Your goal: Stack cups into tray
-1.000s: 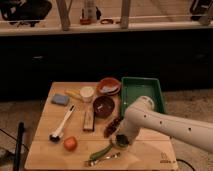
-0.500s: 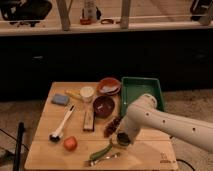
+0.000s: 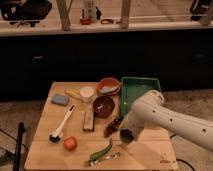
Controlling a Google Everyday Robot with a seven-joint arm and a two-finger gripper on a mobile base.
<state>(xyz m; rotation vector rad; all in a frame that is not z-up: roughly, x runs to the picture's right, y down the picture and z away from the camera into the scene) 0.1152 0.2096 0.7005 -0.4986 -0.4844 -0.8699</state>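
I see one wooden desk [image 3: 47, 145], one green tray [image 3: 141, 90] at its far right corner; my gripper [image 3: 125, 134] hovers near the front edge, grip unclear.

The desk [image 3: 50, 150] is pale wood. At its back right corner lies the green tray [image 3: 140, 90]. The arm [image 3: 170, 117] is white with small dark dots; the gripper [image 3: 125, 134] near the desk's front edge is dark. Mid-desk sits a dark red bowl [image 3: 103, 105], behind it an orange bowl [image 3: 109, 86] and a cream cup [image 3: 87, 93].
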